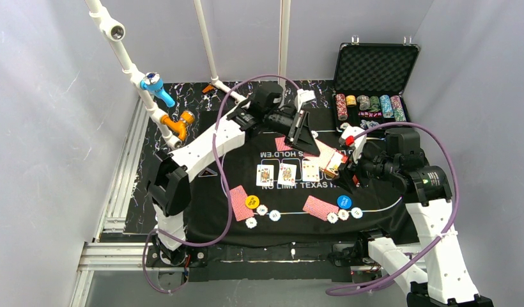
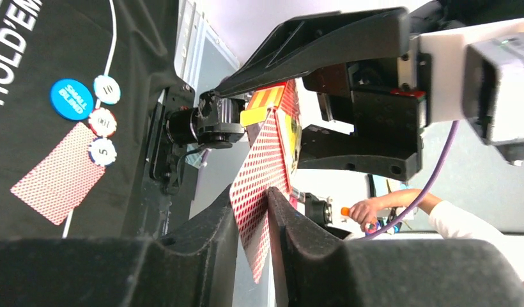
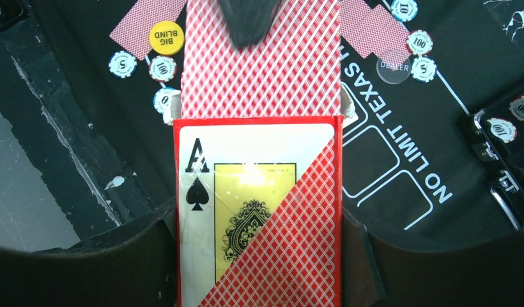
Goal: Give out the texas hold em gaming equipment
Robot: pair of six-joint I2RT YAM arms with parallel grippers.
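Observation:
My right gripper [image 3: 259, 256] is shut on a red card box [image 3: 256, 211] printed with an ace of spades, held above the mat's right side [image 1: 336, 165]. A red-backed playing card [image 2: 259, 166] sticks out of the box [image 2: 272, 105], and my left gripper [image 2: 267, 201] is slightly open around its free end. In the right wrist view one left fingertip [image 3: 246, 22] covers the card [image 3: 259, 70]. Three face-up cards [image 1: 287, 173] lie in the mat's middle. Red-backed cards lie at the left [image 1: 241, 202], the right [image 1: 320, 206] and the far side [image 1: 288, 144].
A yellow big-blind disc [image 1: 251, 201] and a blue small-blind disc [image 1: 344, 202] lie on the black felt mat [image 1: 374, 192], each with small chips [image 1: 274, 215] [image 1: 343, 215] beside it. The open case [image 1: 374, 70] with chip stacks stands at the back right. A pale dealer disc [image 3: 393, 66] lies on the mat.

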